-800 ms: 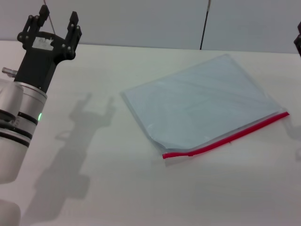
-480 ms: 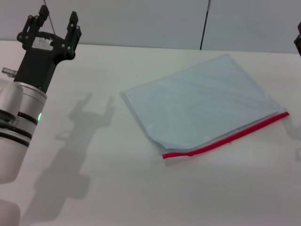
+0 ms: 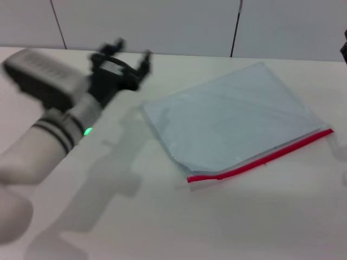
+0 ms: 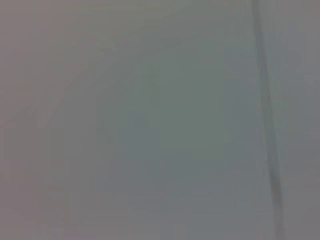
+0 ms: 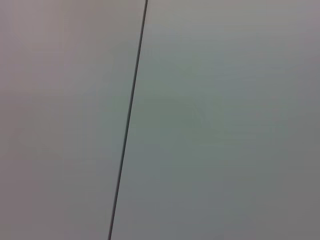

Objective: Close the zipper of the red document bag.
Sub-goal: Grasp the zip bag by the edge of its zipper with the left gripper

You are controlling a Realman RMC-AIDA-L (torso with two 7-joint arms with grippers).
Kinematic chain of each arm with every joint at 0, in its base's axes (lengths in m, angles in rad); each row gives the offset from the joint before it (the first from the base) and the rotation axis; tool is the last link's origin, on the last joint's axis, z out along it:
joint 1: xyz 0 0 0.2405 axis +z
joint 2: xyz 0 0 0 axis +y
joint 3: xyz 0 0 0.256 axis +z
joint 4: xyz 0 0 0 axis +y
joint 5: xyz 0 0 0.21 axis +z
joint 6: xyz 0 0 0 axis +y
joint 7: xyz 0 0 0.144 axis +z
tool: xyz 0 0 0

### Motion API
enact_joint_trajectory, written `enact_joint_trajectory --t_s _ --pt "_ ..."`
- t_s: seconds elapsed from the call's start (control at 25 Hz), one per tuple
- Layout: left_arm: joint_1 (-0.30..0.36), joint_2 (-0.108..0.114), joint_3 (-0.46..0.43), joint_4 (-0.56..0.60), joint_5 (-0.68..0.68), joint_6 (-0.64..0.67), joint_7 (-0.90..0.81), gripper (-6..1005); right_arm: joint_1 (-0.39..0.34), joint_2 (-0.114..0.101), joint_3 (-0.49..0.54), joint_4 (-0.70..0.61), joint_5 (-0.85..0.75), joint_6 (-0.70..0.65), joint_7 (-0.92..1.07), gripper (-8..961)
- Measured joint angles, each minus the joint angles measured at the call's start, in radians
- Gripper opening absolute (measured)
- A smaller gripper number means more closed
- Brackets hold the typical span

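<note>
The red document bag point(image 3: 233, 116) lies flat on the white table, a pale blue-grey pouch turned at an angle. Its zipper point(image 3: 265, 157) is the bright red strip along the bag's near edge, running from the near left corner to the far right corner. A small bump on the strip near its left end may be the slider. My left gripper point(image 3: 133, 49) hangs open and empty above the table, just left of the bag's far left corner. Only a dark sliver of the right arm point(image 3: 344, 50) shows at the right edge. Both wrist views show only wall.
The white table point(image 3: 179, 227) stretches around the bag on all sides. Grey wall panels with a dark seam point(image 3: 235, 27) stand behind its far edge. My left arm's shadow falls on the table left of the bag.
My left arm has swung right and tilted over, bringing its open gripper from the far left to beside the bag's far left corner. The bag has not moved.
</note>
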Motion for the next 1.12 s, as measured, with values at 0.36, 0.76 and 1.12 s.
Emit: enact_joint_trajectory --t_s 0.36,0.76,1.12 --pt "-0.03 0.084 -0.086 0.363 0.002 0.669 0.221 648 -0.002 -0.001 0.0 -0.003 0.0 0.002 0.0 738" --pt "0.023 -0.033 -0.276 0.704 0.286 1.383 0.41 648 -0.002 -0.002 0.0 -0.004 0.0 0.004 0.0 737" --pt "0.061 -0.088 -0.222 0.874 0.457 1.637 0.42 649 -0.001 -0.002 0.0 -0.005 0.0 0.006 0.0 736"
